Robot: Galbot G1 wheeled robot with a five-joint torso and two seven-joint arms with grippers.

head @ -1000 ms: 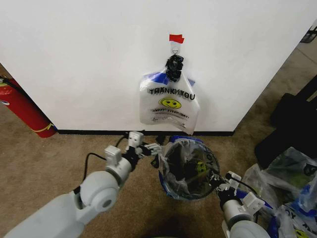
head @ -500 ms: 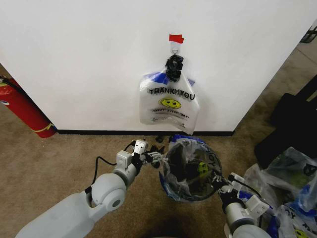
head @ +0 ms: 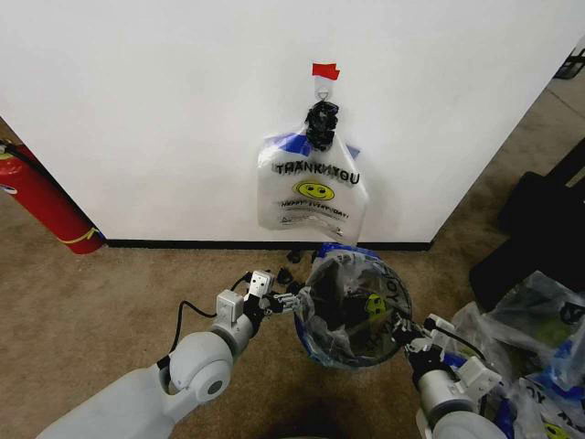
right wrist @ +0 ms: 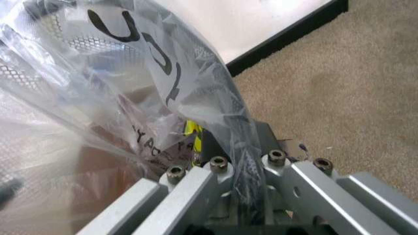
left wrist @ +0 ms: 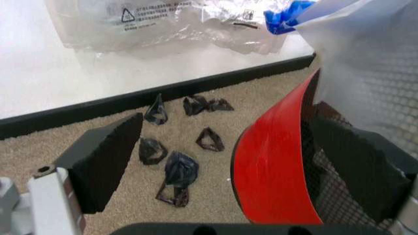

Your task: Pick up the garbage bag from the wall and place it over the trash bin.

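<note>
Closing in, the left gripper (head: 294, 299) straddles the trash bin (head: 352, 311) rim, fingers spread; the right gripper (head: 399, 327) pinches a liner stretched over it. One garbage bag (head: 312, 188) hangs on the wall (head: 164, 119).

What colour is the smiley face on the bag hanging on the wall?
Yellow. The smiley face on the hanging garbage bag shows best in the head view.

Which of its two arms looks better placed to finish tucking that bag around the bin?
Probably the left. Its left gripper is open astride the trash bin rim, beside loose garbage bag plastic. The right gripper is already shut on the bag's right edge.
</note>
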